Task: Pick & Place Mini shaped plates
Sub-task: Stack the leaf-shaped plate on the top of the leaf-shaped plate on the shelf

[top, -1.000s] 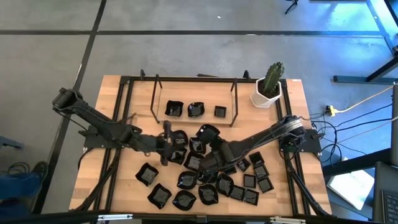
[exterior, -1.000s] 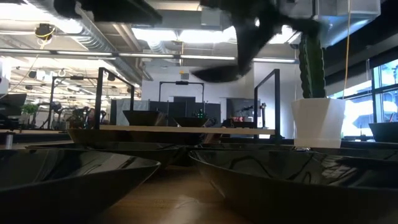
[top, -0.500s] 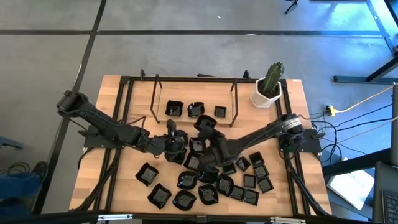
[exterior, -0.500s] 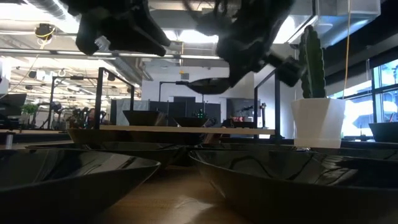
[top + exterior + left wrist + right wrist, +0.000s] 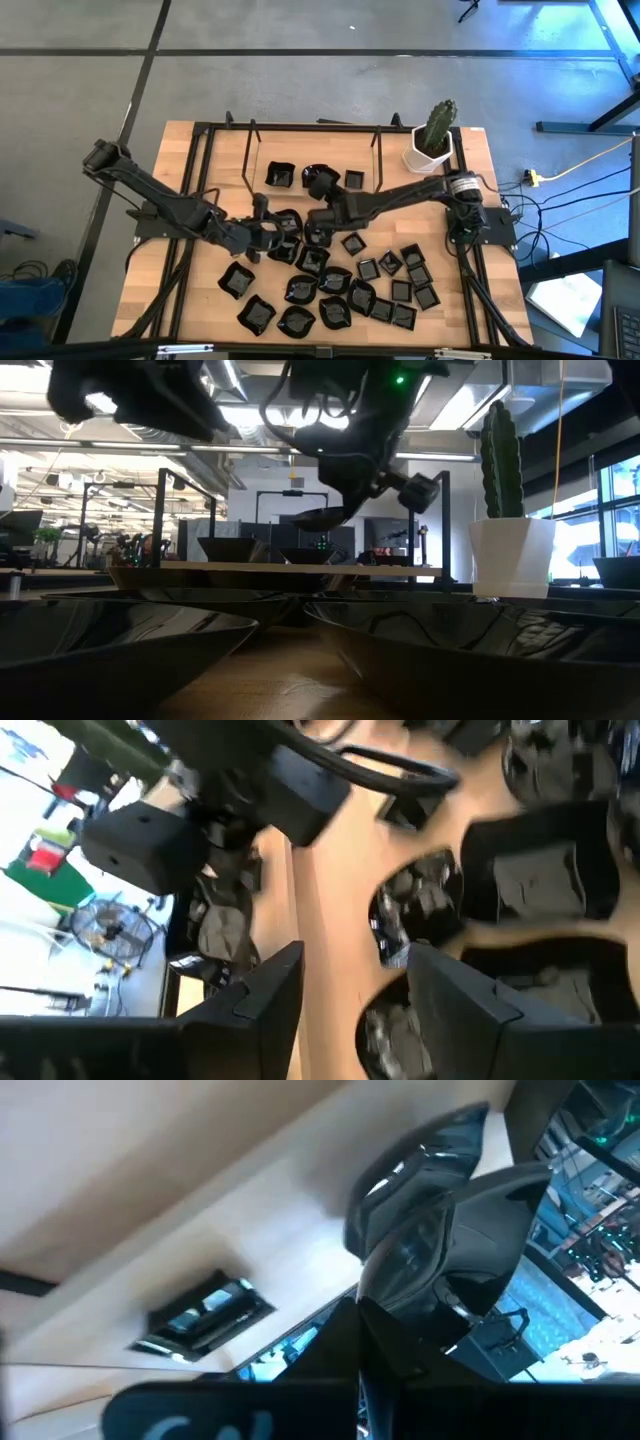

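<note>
The wooden table (image 5: pixel 200 150) carries a black frame rack (image 5: pixel 312 150) at its far side, a white pot with a cactus (image 5: pixel 430 145) at the far right corner, and the mini shaped plates (image 5: pixel 330 290) scattered over the middle and near half. Three plates already lie on the strip under the rack: one wavy-rimmed (image 5: pixel 279 177), one rounded (image 5: pixel 318 178), one small square (image 5: pixel 353 179).

Right arm: reaches in from the right side of the table. The right gripper (image 5: pixel 322 212) is clenched on a rounded plate (image 5: pixel 425 1210), pinched by its rim and carried clear of the table just before the rack; the low view shows it hanging above the rack's level (image 5: pixel 322 517).

Left arm: reaches in from the left. The left gripper (image 5: pixel 262 232) hovers over the cluster with its fingers (image 5: pixel 250 1010) spread — nothing between them.

Step in hand, as judged: deliver the held plate onto the rack strip.
- Pass under the rack's top bar without touching the uprights.
- Aim for the matching rounded plate in the middle of the three placed plates, to stack on it.
- Lower until the plate is level and seated, then release — a rim pinch on a glossy dish may slip if tilted.
- Keep the left gripper clear of the right arm's path.

No brand, label or writing can be read in any view.
</note>
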